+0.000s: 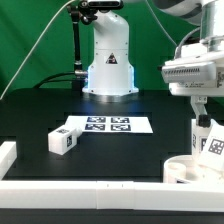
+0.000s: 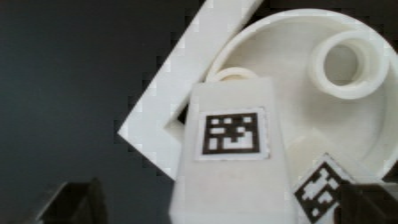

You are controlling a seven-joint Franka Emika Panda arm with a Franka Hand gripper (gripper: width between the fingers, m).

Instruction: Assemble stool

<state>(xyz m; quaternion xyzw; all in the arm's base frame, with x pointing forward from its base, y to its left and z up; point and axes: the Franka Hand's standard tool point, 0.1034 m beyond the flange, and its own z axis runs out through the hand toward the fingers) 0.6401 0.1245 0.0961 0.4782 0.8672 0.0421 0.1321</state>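
The round white seat disc (image 1: 186,170) lies at the exterior view's lower right, against the border rail. It also shows in the wrist view (image 2: 294,50), rim up, with a round socket (image 2: 356,66) in it. My gripper (image 1: 205,120) is above it, open at a white tagged leg (image 1: 212,142) that points down at the seat. In the wrist view the leg (image 2: 228,150) shows between my dark fingers (image 2: 71,205) with a gap on each side, and its far end lies over the seat's inside near the rim. I cannot tell whether it touches. A second leg (image 1: 63,141) lies loose on the table at the left.
The marker board (image 1: 105,125) lies flat at the table's middle, in front of the robot base (image 1: 108,60). White border rails run along the front edge (image 1: 90,194) and the left edge (image 1: 6,155). A rail (image 2: 169,90) passes right beside the seat.
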